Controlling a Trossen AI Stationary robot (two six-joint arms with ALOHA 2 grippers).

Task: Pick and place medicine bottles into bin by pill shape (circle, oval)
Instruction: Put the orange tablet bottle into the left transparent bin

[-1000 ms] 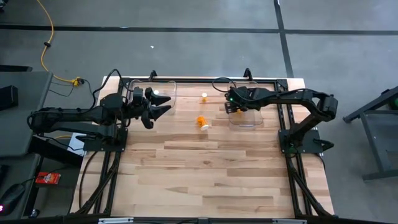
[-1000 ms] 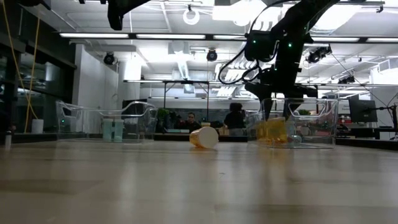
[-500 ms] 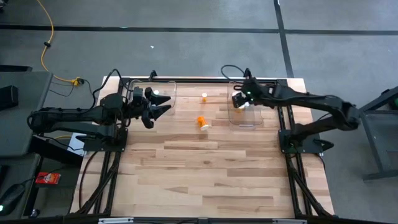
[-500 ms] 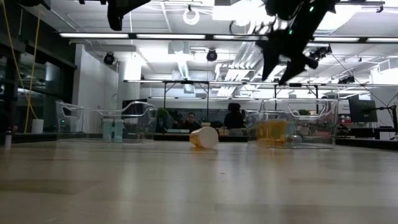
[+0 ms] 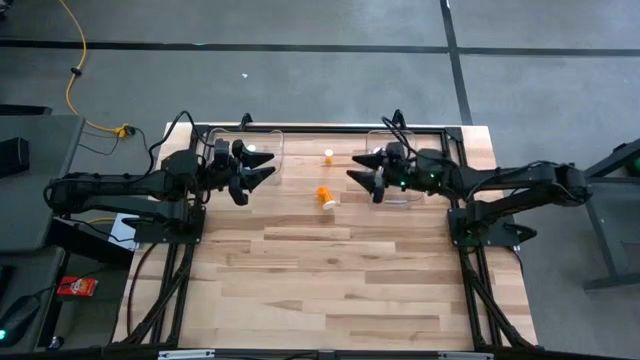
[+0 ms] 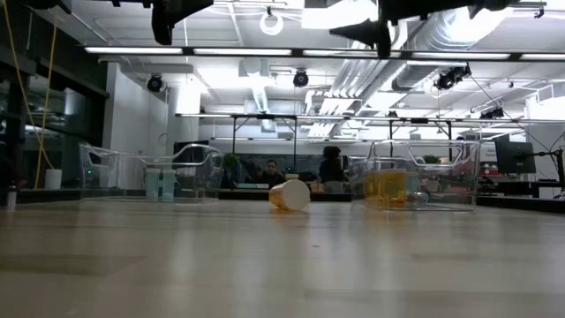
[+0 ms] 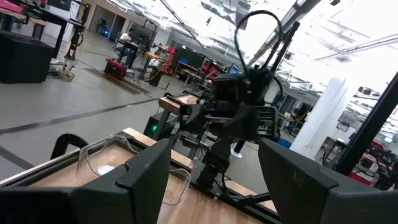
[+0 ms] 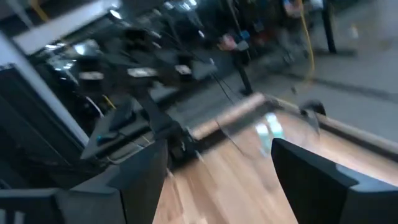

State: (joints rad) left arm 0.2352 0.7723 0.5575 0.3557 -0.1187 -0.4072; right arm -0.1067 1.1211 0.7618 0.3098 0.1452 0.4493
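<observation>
Grippers hang above the table's (image 5: pixel 340 280) far half, pointing at each other. Left gripper (image 5: pixel 262 170) is spread wide with nothing between its fingers, over the inner edge of the left bin (image 5: pixel 262 140), a clear tray at the far left corner; the left wrist view shows its two dark fingers (image 7: pixel 140 177) well apart. Right gripper (image 5: pixel 362 177) is also wide and empty, at the inner edge of the right bin (image 5: pixel 405 195) near the far right corner, its tips aimed toward the table's middle; its wrist view shows the fingers (image 8: pixel 140 177) parted too. One orange bottle (image 5: pixel 326 196) with a white cap lies on its side on the bare wood between the two bins, nearer the right gripper, touching neither. In the low view this bottle (image 6: pixel 290 195) has its white cap facing the camera. Another bottle (image 5: pixel 328 155) is close to the far edge, between the bins. Orange bottles (image 6: pixel 387 187) sit inside the right bin, and pale vials (image 6: pixel 161 184) stand in the left bin.
</observation>
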